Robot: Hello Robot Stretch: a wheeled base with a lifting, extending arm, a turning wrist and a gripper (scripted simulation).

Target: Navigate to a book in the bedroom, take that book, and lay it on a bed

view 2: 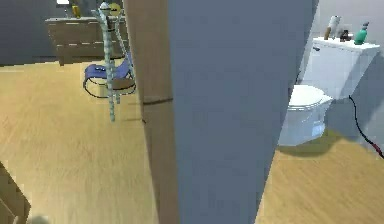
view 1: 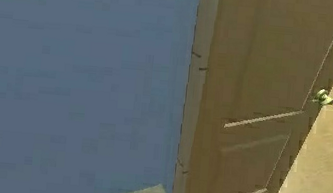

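Bathroom toilet (view 2: 303,110), bottles (view 2: 335,28) atop tank (view 2: 335,66)

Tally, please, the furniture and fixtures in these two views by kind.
Door: 1
Toilet: 1
Dresser: 1
Blue seat: 1
Total: 4

A blue wall (view 1: 75,87) stands close in the forward view, with a brown panelled door (view 1: 266,83) and its brass knob (view 1: 323,97) to its right. In the arm side view a grey wall end (view 2: 230,100) splits the light wooden floor (view 2: 60,140). A wooden dresser (view 2: 85,38) stands far left and a white toilet (view 2: 305,110) to the right.
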